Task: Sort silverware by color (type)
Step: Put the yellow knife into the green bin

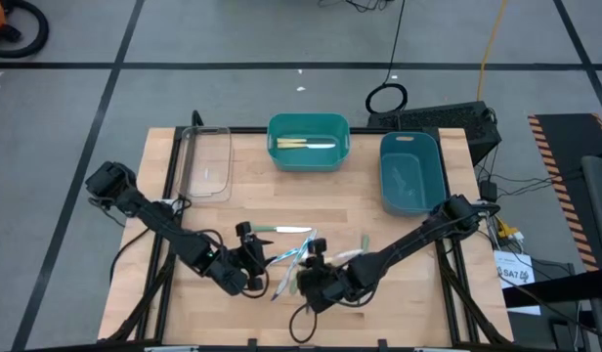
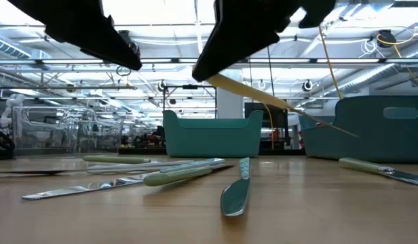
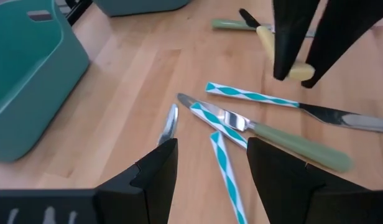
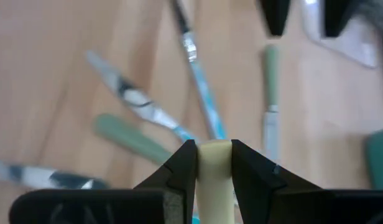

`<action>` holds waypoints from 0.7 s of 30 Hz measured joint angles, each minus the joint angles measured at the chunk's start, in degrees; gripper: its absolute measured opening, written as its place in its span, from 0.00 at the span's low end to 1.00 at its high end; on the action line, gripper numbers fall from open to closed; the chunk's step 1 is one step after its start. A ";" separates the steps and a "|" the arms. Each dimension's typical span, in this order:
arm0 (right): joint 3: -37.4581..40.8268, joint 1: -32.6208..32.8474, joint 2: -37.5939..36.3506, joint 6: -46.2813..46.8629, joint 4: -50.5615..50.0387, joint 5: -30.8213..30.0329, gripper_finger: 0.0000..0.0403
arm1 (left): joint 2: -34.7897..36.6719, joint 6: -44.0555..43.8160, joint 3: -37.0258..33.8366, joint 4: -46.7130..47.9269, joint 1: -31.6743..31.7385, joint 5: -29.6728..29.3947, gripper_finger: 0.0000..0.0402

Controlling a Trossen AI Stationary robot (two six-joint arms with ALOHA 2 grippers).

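Several utensils lie flat on the wooden table between my grippers: blue-and-white striped handles point(image 3: 250, 96), a green-handled knife point(image 3: 297, 146) and another green one point(image 3: 227, 24). My left gripper point(image 3: 210, 146) hangs part open well above them, touching nothing; in the high view it is at the table's near middle point(image 1: 250, 264). My right gripper point(image 4: 214, 149) is beside it point(image 1: 316, 279), shut on a yellow-handled utensil point(image 2: 263, 98). The teal bin point(image 1: 309, 156) holds two yellow-handled pieces point(image 1: 303, 145). My right gripper pinches the yellow handle point(image 4: 214, 165) between its two fingers, near the handle's end point(image 3: 298, 70). The utensil is lifted clear of the table. It slants down and away from the fingers toward the blue bin, metal end point(image 2: 334, 127) lowest.
A blue bin point(image 1: 411, 174) stands at the far right and a clear tray point(image 1: 205, 161) at the far left, both apart from the arms. More utensils lie near the table's near edge point(image 2: 235, 193) and right point(image 2: 375, 168). Bare wood lies between the pile and the bins.
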State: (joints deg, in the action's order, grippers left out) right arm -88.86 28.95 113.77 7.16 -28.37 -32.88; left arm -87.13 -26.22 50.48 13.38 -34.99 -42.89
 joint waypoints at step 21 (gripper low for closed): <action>0.00 3.02 -6.44 -0.83 7.18 -16.83 0.18 | 0.02 23.17 -18.32 -52.99 2.47 1.53 0.50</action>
State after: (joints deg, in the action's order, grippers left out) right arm -88.86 31.97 107.33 6.33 -21.19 -49.71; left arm -87.11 -3.05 32.16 -39.61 -32.52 -41.37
